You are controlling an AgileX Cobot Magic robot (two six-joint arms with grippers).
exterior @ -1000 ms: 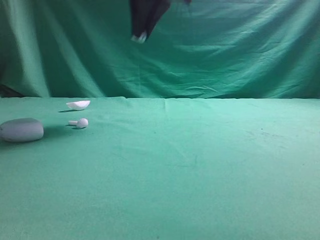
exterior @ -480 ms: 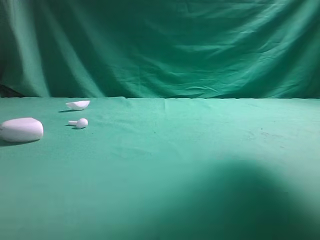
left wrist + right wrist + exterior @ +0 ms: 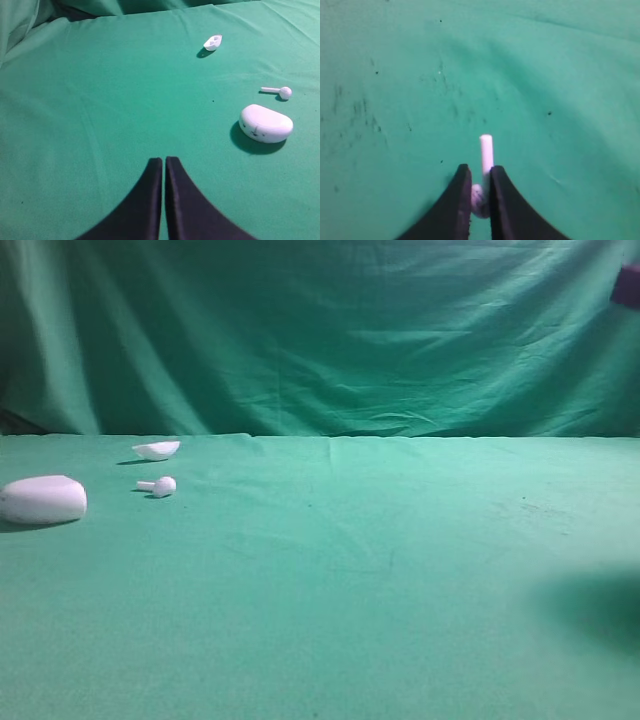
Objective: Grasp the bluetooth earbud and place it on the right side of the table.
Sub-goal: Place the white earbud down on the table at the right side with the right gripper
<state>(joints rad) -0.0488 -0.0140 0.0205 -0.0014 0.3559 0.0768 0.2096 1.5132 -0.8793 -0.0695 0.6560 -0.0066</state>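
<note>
My right gripper [image 3: 479, 172] is shut on a white bluetooth earbud [image 3: 485, 155]; its stem sticks out past the fingertips and its head sits between the jaws, above the green table [image 3: 560, 75]. In the exterior view only a dark bit of the right arm [image 3: 628, 285] shows at the top right edge. A second, alike earbud [image 3: 158, 485] lies on the table at the far left; it also shows in the left wrist view [image 3: 277, 91]. My left gripper [image 3: 163, 161] is shut and empty, hovering over the cloth left of the case.
A white oval case [image 3: 43, 499] lies at the left edge, also in the left wrist view [image 3: 265, 123]. A white half-shell piece [image 3: 157, 449] lies behind the earbud, also in the left wrist view [image 3: 213, 42]. A green curtain [image 3: 330, 340] hangs behind the table.
The dark arm seen at the top centre a second ago has moved off to the top right edge. Its shadow on the cloth has shifted to the lower right.
</note>
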